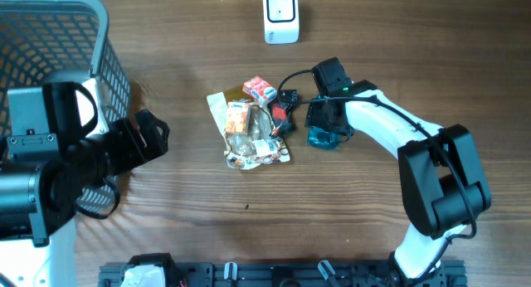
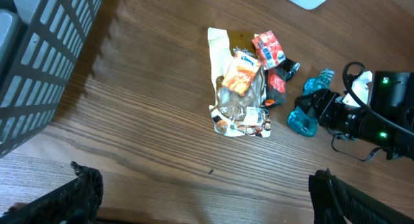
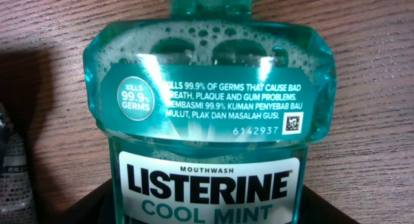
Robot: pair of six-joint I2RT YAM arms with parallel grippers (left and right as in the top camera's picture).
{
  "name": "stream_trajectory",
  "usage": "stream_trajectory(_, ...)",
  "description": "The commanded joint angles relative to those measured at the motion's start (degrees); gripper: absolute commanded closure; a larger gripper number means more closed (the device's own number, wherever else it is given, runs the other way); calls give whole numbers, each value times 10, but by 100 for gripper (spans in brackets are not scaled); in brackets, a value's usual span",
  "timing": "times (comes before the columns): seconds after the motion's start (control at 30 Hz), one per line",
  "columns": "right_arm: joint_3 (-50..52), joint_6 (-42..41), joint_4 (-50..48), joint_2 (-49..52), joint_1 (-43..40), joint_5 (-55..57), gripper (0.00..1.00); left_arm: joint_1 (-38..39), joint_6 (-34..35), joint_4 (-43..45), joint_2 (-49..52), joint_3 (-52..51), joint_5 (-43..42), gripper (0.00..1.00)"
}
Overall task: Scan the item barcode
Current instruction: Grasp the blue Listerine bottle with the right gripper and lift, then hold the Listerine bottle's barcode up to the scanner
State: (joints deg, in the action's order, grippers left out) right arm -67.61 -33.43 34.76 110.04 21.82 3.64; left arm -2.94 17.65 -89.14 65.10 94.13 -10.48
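Listerine Cool Mint mouthwash bottle (image 3: 207, 120) fills the right wrist view, lying on the wooden tabletop (image 1: 373, 38) with its front label up. From overhead it sits just right of the middle, beside a pile of snack packets (image 1: 249, 129).

By my reading the task is at an early stage. The bottle is on the wood and well apart from the white scanner unit (image 1: 281, 15) at the far edge, so nothing has been presented to it yet. Lifting, carrying it to the far edge, and turning the barcode toward the scanner window are all left to do.

A grey mesh basket (image 1: 104, 21) stands at the far left. The left hand (image 2: 208, 195) hangs near it, spread wide and empty. The right hand (image 1: 325, 121) straddles the bottle, with dark finger edges on either side of it. They press on it.

The bottle is teal, clear plastic with foam bubbles under the shoulder. Only a tiny square code shows beside the printed batch digits. No striped barcode is visible, so it is probably on the hidden underside.
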Motion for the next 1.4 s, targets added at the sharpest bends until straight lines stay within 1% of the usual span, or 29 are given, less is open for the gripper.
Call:
stream_trajectory(0.0,0,-10,4,11,2,15,39,3,-7,2,2,5,1,0)
stream_trajectory(0.03,-3,-10,5,11,2,15,43,3,-7,2,2,5,1,0)
stream_trajectory(0.07,-7,-3,5,11,2,14,45,3,-7,2,2,5,1,0)
stream_trajectory(0.23,-40,24,30,11,2,24,44,3,-7,2,2,5,1,0)
stream_trajectory(0.3,-87,49,60,11,2,28,44,3,-7,2,2,5,1,0)
stream_trajectory(0.47,-176,125,83,11,2,23,45,3,-7,2,2,5,1,0)
stream_trajectory(0.63,-275,158,71,11,2,23,46,3,-7,2,2,5,1,0)
stream_trajectory(0.7,-305,213,38,11,2,-16,43,3,-7,2,2,5,1,0)
stream_trajectory(0.73,-315,221,20,11,2,-18,42,3,-7,2,2,5,1,0)
stream_trajectory(0.9,-319,219,-100,19,4,-26,45,3,-7,2,2,5,1,0)
stream_trajectory(0.97,-319,212,-158,36,11,-30,50,3,-7,2,2,5,1,0)
stream_trajectory(1.0,-319,213,-189,49,17,-28,50,3,-7,2,2,5,1,0)
stream_trajectory(1.03,-319,212,-207,58,23,-21,45,3,-7,2,2,5,1,0)
stream_trajectory(1.1,-319,200,-251,87,37,7,44,3,-7,2,2,5,1,0)
stream_trajectory(1.27,-319,195,-301,141,52,45,44,3,-7,2,2,5,1,0)
stream_trajectory(1.37,-319,191,-314,155,52,60,44,3,-7,2,2,5,1,0)
